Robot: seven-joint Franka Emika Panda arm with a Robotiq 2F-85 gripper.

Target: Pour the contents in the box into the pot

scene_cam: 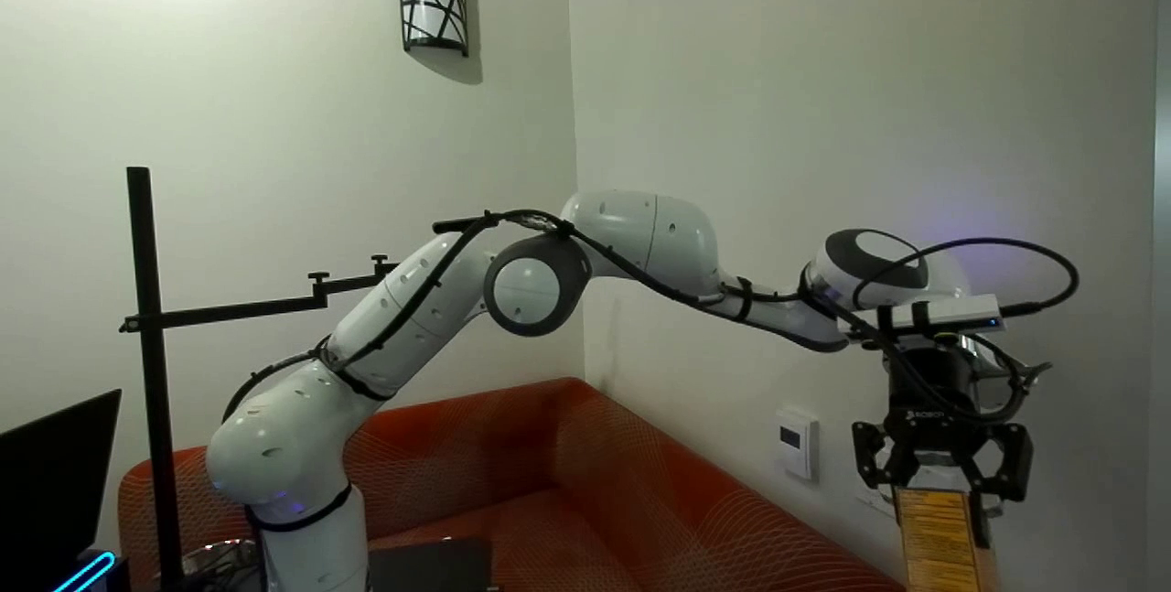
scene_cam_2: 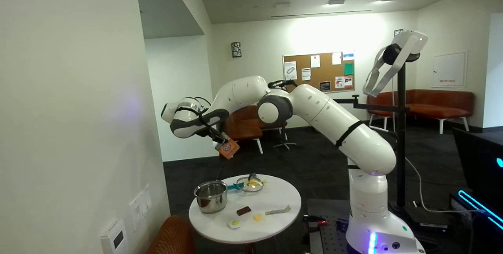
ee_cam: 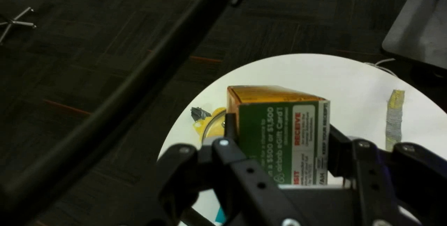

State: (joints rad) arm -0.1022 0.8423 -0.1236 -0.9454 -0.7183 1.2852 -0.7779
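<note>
The box (scene_cam_2: 228,149), a small orange carton, hangs tilted in the air well above the table, with my gripper (scene_cam_2: 221,137) shut on it. In the wrist view a green printed end of the box (ee_cam: 283,142) faces the camera, and black fingers (ee_cam: 230,124) press on both sides. An exterior view shows a yellow-orange printed side of the box (scene_cam: 940,537), cut off by the frame's bottom edge. The steel pot (scene_cam_2: 211,199) stands upright on the table, lower than the box and slightly to its left in that view. What the pot holds is hidden, as is the box's opening.
On the round white table (scene_cam_2: 279,197) lie a glass lid (scene_cam_2: 251,185) over yellow things, a teal handle (scene_cam_2: 235,186), a brown bar (scene_cam_2: 243,210), a toy egg (scene_cam_2: 234,224), a yellow piece (scene_cam_2: 257,217) and a grey-yellow strip (scene_cam_2: 278,210). A wall rises near the pot's side.
</note>
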